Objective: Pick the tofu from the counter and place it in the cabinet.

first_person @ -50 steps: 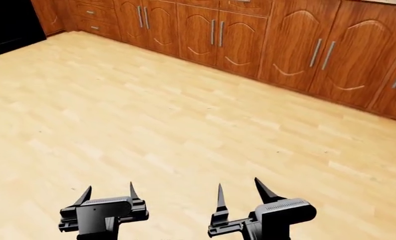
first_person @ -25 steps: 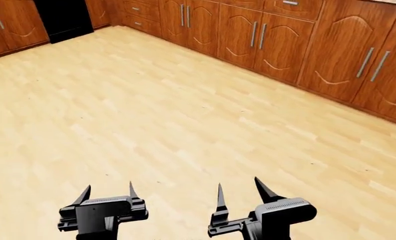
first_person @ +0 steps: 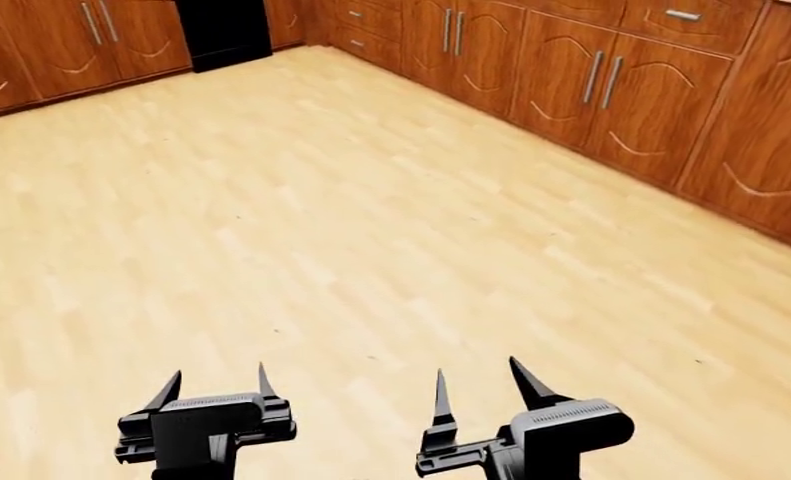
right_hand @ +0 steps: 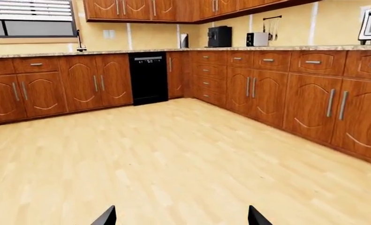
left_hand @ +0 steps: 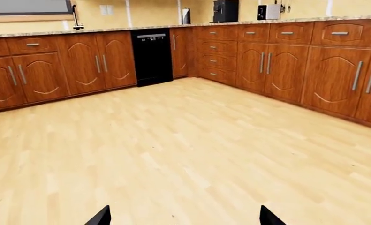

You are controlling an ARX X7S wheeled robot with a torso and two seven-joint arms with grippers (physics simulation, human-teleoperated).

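Searching the kitchen for the tofu, both grippers empty and spread.

Hovering over bare floor [first_person: 368, 230] in the head view: left gripper [first_person: 214, 383] and right gripper [first_person: 478, 383] each showing fingers apart, nothing between them. Not yet sighting the tofu in any view (possibly on a counter stretch out of frame). Doing this step well: turning the base slowly, keeping arms tucked, scanning the counter [right_hand: 172, 49] top before approaching. Catching cabinet doors [first_person: 569, 75] at left and at 1 o'clock and the black dishwasher's bottom at 11 o'clock from the head; gaining from the wrist views the countertop, coffee machine [right_hand: 220, 36] and toaster [right_hand: 256, 39].
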